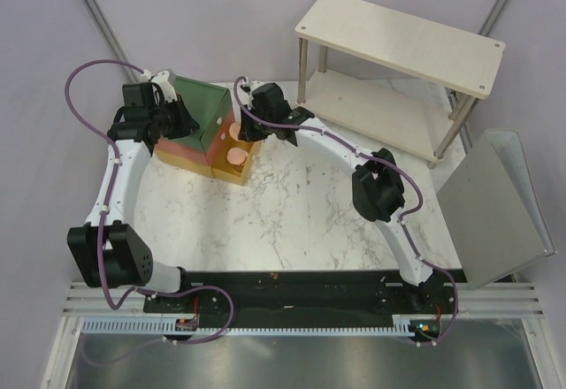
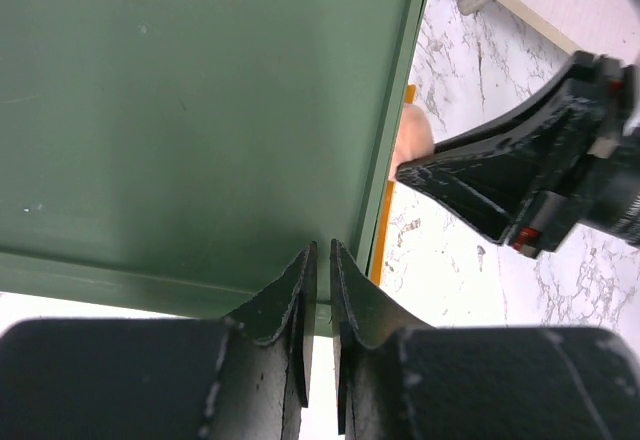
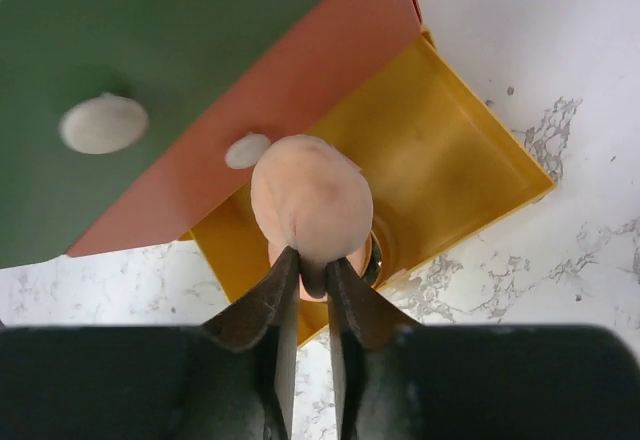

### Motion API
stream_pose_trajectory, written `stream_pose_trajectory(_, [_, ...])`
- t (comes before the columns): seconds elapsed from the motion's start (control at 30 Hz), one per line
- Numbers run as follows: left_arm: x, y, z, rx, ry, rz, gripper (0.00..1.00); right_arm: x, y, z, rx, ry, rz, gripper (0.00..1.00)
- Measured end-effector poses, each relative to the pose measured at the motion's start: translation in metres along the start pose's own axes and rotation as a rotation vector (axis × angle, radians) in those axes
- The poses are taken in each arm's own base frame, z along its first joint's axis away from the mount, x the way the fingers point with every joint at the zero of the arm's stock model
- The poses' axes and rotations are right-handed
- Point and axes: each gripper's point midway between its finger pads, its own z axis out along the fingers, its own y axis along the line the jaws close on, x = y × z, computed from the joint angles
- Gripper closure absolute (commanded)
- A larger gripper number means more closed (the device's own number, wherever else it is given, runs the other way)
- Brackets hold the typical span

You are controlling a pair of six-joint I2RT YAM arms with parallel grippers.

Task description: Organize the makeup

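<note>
The right wrist view shows the grip itself. At the bottom centre of that frame the right end effector (image 3: 312,265) is clenched on the near rim of a pink round disc (image 3: 310,200). The disc stands on edge above the open yellow drawer (image 3: 450,150). Past it, toward the upper left, are the orange drawer front (image 3: 300,80) and a green front, each with a white knob (image 3: 103,123). The left wrist view shows nothing of the drawer's inside. It is filled by the flat green top of the drawer box (image 2: 200,110), and at the box's near edge the left end effector (image 2: 320,255) is closed to a thin slit with nothing seen between its tips. The top view shows both arms meeting at the box in the upper left of the marble desk (image 1: 292,212). It also shows a second pink disc (image 1: 237,153) lying flat in the yellow drawer, and the white shelf (image 1: 398,40) farther back at upper right. The held disc is pale peach-pink, smooth, domed and soft-looking.
</note>
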Motion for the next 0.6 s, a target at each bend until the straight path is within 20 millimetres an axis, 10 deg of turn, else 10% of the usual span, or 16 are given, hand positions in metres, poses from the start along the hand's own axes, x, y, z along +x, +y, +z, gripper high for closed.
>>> stream_pose_trajectory(0.13, [0.0,0.0,0.0,0.0,0.0,0.0,0.81,0.014,-0.007,0.009,0.014,0.036,0.032,0.27])
stream_pose_trajectory(0.23, [0.0,0.0,0.0,-0.001,-0.001,0.0,0.81,0.014,-0.009,0.01,0.014,0.032,0.04,0.25])
stream_pose_trajectory(0.4, [0.0,0.0,0.0,0.0,0.0,0.0,0.81,0.022,-0.017,0.011,0.023,0.04,0.045,0.32])
stream_pose_trajectory(0.6, [0.0,0.0,0.0,0.0,0.0,0.0,0.81,0.026,-0.031,0.003,0.032,0.05,0.072,0.67])
